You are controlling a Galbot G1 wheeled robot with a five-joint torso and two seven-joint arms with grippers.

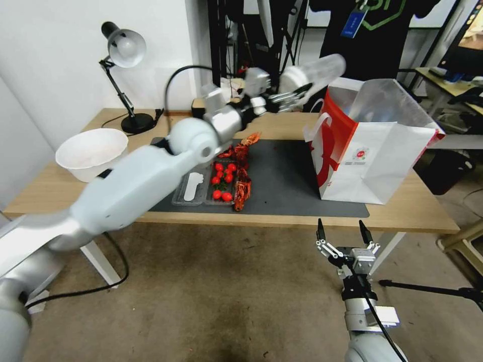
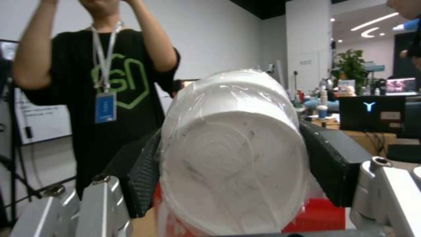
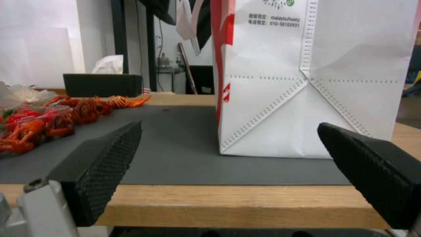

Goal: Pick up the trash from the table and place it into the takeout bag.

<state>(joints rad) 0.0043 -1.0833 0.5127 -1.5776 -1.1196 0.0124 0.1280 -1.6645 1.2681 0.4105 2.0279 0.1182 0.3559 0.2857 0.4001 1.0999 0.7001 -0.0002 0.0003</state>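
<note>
Left gripper (image 1: 289,98): clenched on the clear plastic cup with white lid (image 1: 314,75), held high over the far edge of the table (image 1: 412,208), at about 10 o'clock from the takeout bag (image 1: 370,151).
Cup attitude: tipped nearly on its side, body slanting up toward the bag's mouth, not yet above the opening.
Right gripper (image 1: 343,232): jaws spread, holding nothing, parked low in front of the table's near edge at 6 o'clock from the bag.
Risk, rim strike: the cup could hit the bag's near red side panel or white handle and tip or shove the light paper bag.
Risk, slip: the smooth, film-wrapped wall looks squeezed between two pads; a tilt could let it slide out short of the bag.
Left wrist view adds: the white lid (image 2: 235,171) face-on and both black pads (image 2: 142,174) pressed against the cup's sides.
Right wrist view adds: the bag's base (image 3: 307,98) sitting flat on the dark grey mat (image 3: 175,144).
Head view adds: the bag's open mouth and silvery lining.
</note>
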